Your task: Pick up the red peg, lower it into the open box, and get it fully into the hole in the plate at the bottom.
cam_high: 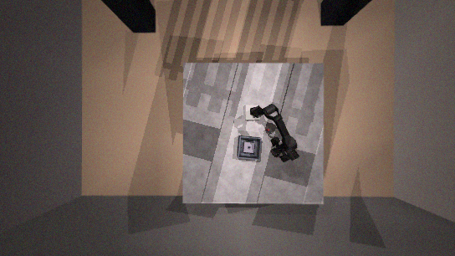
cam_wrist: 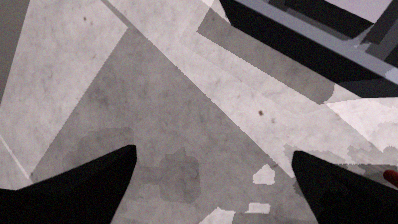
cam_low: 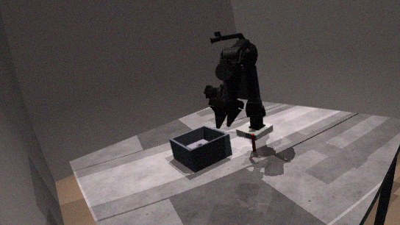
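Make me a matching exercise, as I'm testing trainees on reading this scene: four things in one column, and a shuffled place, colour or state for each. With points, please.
Things
1. Red peg (cam_high: 268, 130) (cam_low: 253, 143) (cam_wrist: 391, 177)
2. Open box (cam_high: 238, 149) (cam_low: 211, 156) (cam_wrist: 300, 37)
3. End effector (cam_low: 223, 126) (cam_wrist: 214, 155)
4. Plate with a hole (cam_high: 246, 150) (cam_low: 194, 144)

Descriptions
A. Pale, at the bottom inside dark walls
B. Open, with nothing between its fingers
C. Upright on the table, outside the dark walls
D. Dark-walled and without a lid

Right pairs
1-C; 2-D; 3-B; 4-A
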Motion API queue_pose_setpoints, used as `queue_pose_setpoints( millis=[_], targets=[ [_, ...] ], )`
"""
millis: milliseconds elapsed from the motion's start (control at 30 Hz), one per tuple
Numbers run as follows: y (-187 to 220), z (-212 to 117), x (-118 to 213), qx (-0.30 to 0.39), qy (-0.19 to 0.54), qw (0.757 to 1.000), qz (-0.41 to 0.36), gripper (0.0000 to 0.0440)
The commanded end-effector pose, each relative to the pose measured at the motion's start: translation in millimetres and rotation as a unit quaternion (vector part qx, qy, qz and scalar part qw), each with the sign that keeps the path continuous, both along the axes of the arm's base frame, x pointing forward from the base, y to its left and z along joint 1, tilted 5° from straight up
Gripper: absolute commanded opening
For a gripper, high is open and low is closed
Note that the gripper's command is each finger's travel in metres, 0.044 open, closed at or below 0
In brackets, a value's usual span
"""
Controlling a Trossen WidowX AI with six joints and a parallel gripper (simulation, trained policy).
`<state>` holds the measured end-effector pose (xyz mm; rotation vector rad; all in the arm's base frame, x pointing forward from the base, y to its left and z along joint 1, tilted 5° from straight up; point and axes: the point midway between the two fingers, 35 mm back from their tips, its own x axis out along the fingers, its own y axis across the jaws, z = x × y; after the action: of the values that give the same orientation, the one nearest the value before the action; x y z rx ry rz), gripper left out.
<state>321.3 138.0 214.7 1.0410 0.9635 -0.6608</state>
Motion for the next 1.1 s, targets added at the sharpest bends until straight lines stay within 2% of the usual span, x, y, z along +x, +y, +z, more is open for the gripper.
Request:
queue_pose_setpoints(
  millis=[0,300,467,700,1067],
  targets=[
    [5,-8,-28,-0.014,0.039,0.998,0.042,0.0440],
    [10,-41,-95,-0.056,0.147,0.978,0.140,0.0440],
    [8,-63,-120,-0.076,0.188,0.964,0.173,0.0440],
    [4,-95,-135,-0.095,0.210,0.954,0.194,0.0440],
    [-1,-148,-138,-0.113,0.203,0.950,0.209,0.0440]
  ],
)
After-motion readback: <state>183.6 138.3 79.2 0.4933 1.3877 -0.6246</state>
